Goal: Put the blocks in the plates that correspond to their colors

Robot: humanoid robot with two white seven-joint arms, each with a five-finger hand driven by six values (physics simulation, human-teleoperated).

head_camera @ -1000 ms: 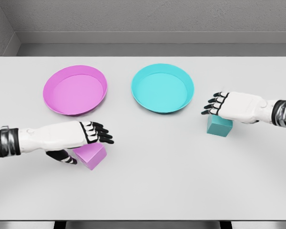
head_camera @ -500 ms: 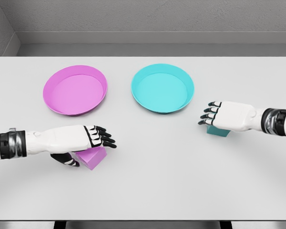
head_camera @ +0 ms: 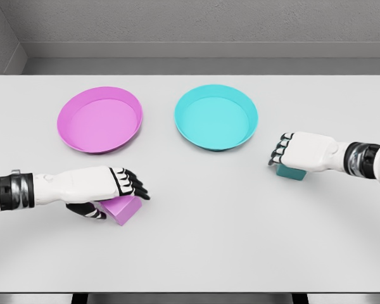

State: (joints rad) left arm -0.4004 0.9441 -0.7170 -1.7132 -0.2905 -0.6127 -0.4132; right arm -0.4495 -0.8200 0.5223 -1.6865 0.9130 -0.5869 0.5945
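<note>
A pink block lies on the white table at the front left. My left hand covers it from above, fingers curled over its top and thumb against its left side. At the right a teal block sits mostly hidden under my right hand, whose fingers curl down over the block's left edge. Both blocks rest on the table. The pink plate and the teal plate stand side by side farther back, with nothing in them.
A grey wall runs behind the table's far edge. The table's front edge lies far below the left forearm.
Both hands have sunk lower onto their blocks and their fingers have curled in. The right hand now hides more of the teal block.
</note>
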